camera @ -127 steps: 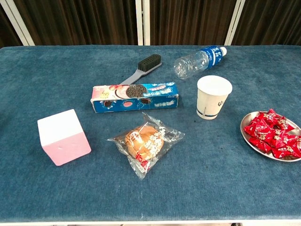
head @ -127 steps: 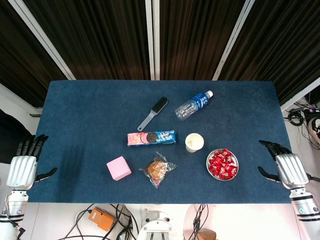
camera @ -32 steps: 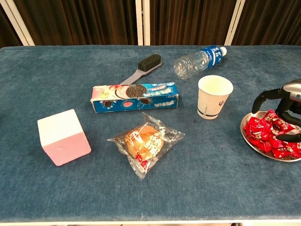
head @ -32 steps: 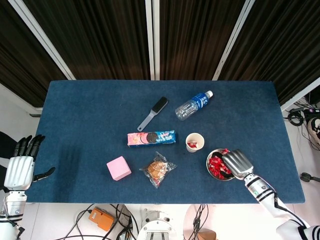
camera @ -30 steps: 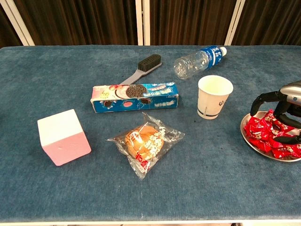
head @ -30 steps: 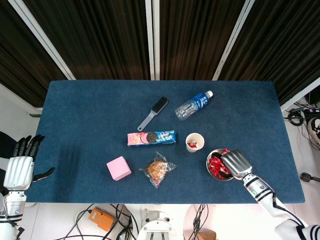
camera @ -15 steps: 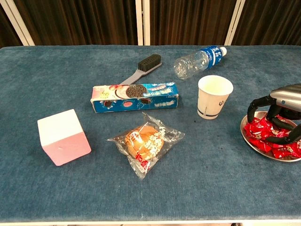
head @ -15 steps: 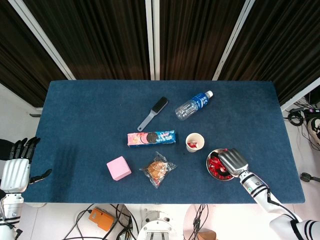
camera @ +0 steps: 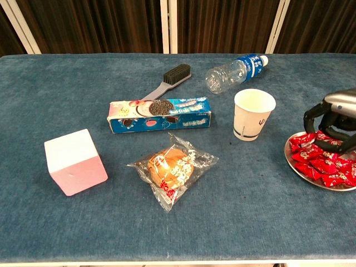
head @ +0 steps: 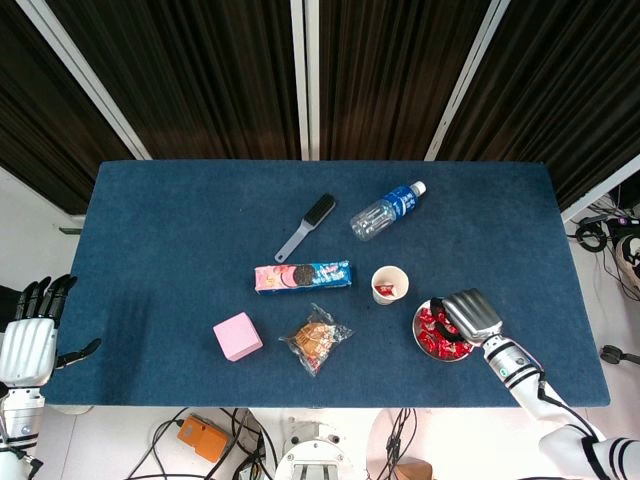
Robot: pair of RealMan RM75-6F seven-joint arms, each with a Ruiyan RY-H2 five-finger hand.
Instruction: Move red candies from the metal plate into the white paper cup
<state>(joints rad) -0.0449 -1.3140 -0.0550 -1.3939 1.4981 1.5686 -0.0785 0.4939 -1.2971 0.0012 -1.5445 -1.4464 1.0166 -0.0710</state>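
The metal plate [head: 417, 322] [camera: 296, 166] of red candies [head: 434, 338] [camera: 321, 162] lies near the table's front right. Left of it stands the white paper cup [head: 389, 284] [camera: 253, 114]; in the head view one red candy [head: 385, 290] shows inside it. My right hand [head: 468, 314] [camera: 335, 121] hovers over the plate's right side with its fingers curled down onto the pile. Whether a candy sits between them is hidden. My left hand [head: 28, 346] hangs off the table's left edge, fingers apart and holding nothing.
A cookie box [head: 302, 275] [camera: 160, 114], a wrapped bun [head: 316, 340] [camera: 171, 168] and a pink cube [head: 237, 336] [camera: 75, 161] lie left of the cup. Behind are a brush [head: 307, 226] [camera: 168, 80] and a lying water bottle [head: 387, 210] [camera: 233, 71].
My right hand came in to the plate and dipped its fingers into the candies. A candy appeared in the cup. My left hand drifted slightly down.
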